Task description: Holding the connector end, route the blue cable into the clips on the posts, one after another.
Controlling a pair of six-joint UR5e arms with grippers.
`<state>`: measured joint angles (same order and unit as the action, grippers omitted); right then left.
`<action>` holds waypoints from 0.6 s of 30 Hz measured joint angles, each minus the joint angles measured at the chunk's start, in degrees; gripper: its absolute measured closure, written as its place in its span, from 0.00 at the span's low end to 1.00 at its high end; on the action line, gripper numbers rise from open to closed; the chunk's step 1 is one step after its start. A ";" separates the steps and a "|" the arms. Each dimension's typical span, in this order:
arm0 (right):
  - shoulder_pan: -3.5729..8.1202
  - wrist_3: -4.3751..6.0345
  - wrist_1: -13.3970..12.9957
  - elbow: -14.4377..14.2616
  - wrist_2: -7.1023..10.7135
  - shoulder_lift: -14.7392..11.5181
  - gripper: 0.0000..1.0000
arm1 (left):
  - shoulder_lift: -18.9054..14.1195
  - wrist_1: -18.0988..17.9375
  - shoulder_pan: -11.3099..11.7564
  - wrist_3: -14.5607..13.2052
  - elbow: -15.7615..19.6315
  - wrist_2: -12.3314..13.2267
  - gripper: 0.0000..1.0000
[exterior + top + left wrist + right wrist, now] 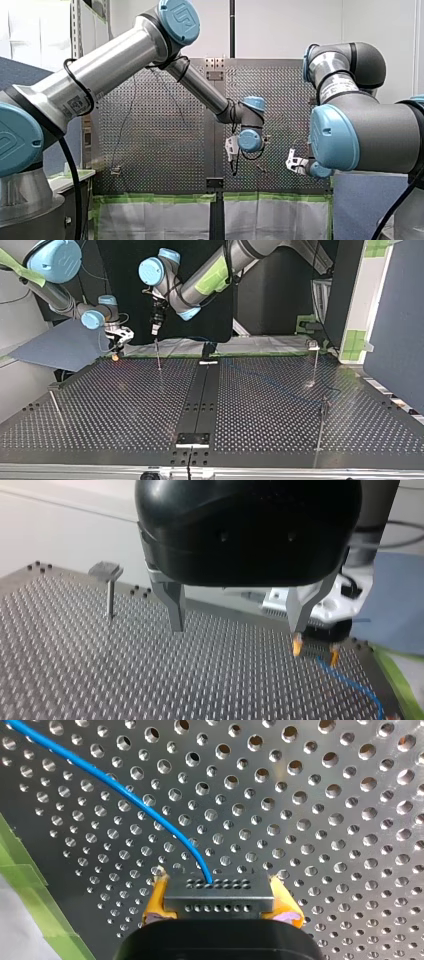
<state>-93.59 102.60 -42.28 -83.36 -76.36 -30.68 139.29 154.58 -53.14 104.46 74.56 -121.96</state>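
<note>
Fingers (155, 905) of my right end effector (220, 892) pinch the grey rectangular connector (220, 902) of the thin blue cable (125, 795), while my left end effector (237, 628) hangs spread over the perforated metal surface (100, 670).

The left arm (215, 272) stretches in across the middle. The left gripper (237, 622) points straight down, its metal fingers (172, 605) spread apart. The right arm (55, 292) reaches low at the far edge, and the right gripper (220, 892) pinches the connector (220, 904) between yellow pads (156, 900).
</note>
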 joint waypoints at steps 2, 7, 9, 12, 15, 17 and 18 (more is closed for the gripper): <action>0.06 -0.01 0.03 0.01 0.12 0.00 1.00 | -1.11 0.57 1.03 0.13 1.11 0.65 0.00; 0.13 -0.01 0.11 0.01 0.59 0.00 1.00 | -3.78 0.94 3.55 1.88 3.78 2.75 0.00; 0.11 -0.04 0.11 0.01 0.67 0.00 1.00 | -4.75 1.17 4.07 2.63 4.75 3.28 0.00; 0.01 -0.09 0.14 0.00 0.74 0.01 1.00 | -6.27 2.00 4.45 3.32 6.26 3.34 0.00; -0.11 -0.28 0.49 0.01 0.69 0.00 1.00 | -7.73 2.96 4.54 3.61 7.72 3.01 0.00; -0.14 -0.47 0.99 0.01 0.61 -0.09 1.00 | -8.74 3.33 4.55 3.73 8.74 2.90 0.00; -0.14 -0.57 1.27 0.00 0.58 -0.18 1.00 | -9.15 3.45 4.56 3.75 9.15 2.88 0.00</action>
<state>-93.74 102.03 -41.01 -83.36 -75.78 -30.86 130.14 158.03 -48.58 108.21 83.71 -119.08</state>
